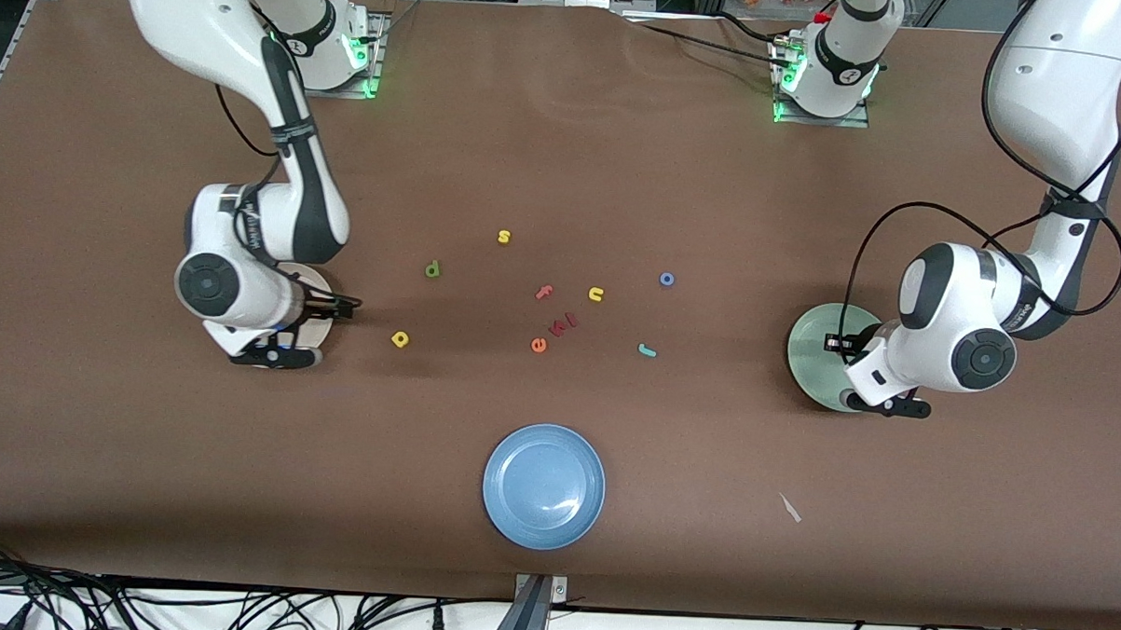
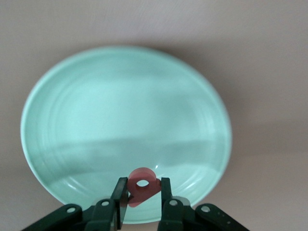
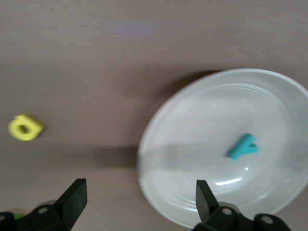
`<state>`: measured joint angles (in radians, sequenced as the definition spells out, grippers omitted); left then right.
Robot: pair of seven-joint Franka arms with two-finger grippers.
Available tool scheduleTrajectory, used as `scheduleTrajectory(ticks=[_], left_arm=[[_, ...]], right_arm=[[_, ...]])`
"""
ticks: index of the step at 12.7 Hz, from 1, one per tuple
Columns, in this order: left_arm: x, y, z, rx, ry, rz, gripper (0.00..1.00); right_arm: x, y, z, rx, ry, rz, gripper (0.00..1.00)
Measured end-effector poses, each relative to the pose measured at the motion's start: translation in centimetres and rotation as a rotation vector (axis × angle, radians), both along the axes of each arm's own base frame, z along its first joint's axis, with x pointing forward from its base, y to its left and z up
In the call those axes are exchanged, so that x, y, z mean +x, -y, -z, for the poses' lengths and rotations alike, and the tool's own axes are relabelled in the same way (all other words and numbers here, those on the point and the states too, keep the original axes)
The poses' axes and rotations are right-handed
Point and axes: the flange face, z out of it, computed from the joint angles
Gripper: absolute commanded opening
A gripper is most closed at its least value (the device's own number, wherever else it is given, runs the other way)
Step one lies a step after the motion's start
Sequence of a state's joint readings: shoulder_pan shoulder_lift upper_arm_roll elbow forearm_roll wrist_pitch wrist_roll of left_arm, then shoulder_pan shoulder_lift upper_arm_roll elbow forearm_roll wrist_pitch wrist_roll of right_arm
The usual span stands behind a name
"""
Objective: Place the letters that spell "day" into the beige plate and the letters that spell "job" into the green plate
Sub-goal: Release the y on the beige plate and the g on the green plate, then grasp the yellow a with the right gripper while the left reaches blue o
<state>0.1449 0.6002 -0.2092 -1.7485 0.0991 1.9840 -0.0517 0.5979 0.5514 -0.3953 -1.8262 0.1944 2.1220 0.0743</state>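
The left tool (image 2: 143, 192) is pinching the pinkish-red b (image 2: 142, 185) over the green plate (image 2: 72, 96), which sits at three o'clock on the bench (image 1: 567, 119) in the front view. The b hangs close above the plate's middle, so if let go here it should land on the plate. The right tool (image 3: 139, 192) is spread and carries nothing, over the edge of the beige plate (image 3: 159, 120) at nine o'clock, where the teal y (image 3: 244, 147) already lies. The yellow a (image 3: 25, 128) lies near it on the bench. It is small and flat, so closing fingers may push it aside, and a yellow s (image 1: 504, 237) or u (image 1: 596, 294) could be taken by mistake. Around the central scatter, the green d (image 1: 432, 269) is at ten o'clock, the blue o (image 1: 667, 280) at two and the teal j (image 1: 647, 351) at four. By count: two tools, three plates including a blue plate (image 1: 543, 485) at six o'clock, one letter delivered, one carried, four task letters loose.
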Motion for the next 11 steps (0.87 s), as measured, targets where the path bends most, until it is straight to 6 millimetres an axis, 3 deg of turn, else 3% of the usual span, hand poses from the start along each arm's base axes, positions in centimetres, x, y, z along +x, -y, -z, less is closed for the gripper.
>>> scheduleTrajectory(ticks=[2,4,5,6,11], left_arm=[[-1.3,-1.7,1.9,-0.002,-0.044,-0.026,0.11],[-1.9,-2.7,3.0,-0.003,-0.066,-0.042,0.21],[-2.2,-2.9,3.4,-0.004,-0.075,-0.046,0.49],[-2.3,-3.0,3.8,-0.005,-0.082,-0.048,0.99],[-1.9,-2.8,3.0,-0.006,-0.067,-0.045,1.0]], right_arm=[[-0.4,-3.8,-0.2,0.007,0.042,-0.06,1.0],[-0.6,-7.0,0.2,0.014,0.107,-0.124,1.0],[-0.9,-8.7,0.8,0.017,0.139,-0.156,1.0],[-1.2,-10.0,1.5,0.018,0.154,-0.19,0.99],[-1.2,-10.4,3.3,0.021,0.158,-0.357,0.96]])
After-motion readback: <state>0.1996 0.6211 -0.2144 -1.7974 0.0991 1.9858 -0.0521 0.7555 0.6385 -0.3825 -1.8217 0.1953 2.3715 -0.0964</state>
